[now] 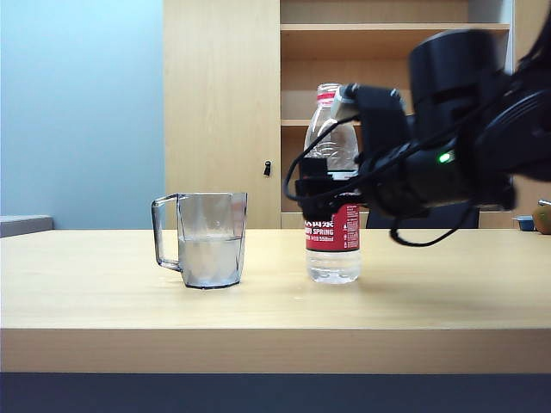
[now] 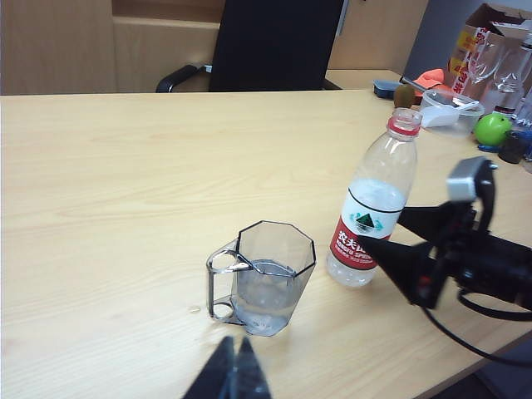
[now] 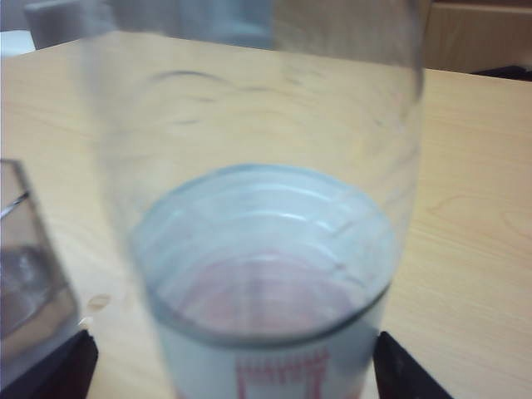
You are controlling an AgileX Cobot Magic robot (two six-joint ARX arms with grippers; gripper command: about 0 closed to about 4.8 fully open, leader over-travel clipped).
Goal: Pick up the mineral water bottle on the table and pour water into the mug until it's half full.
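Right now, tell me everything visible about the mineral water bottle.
The mineral water bottle is tall clear plastic with a red neck ring, no cap on its open mouth, and a red-and-white label bearing a green mountain logo. It stands upright on the table, apart from the mug, which holds water. Water fills the bottle to just above the label. The right gripper sits at label height, jaws spread to either side of the bottle; whether they touch it is unclear. The left gripper is nearer the mug.
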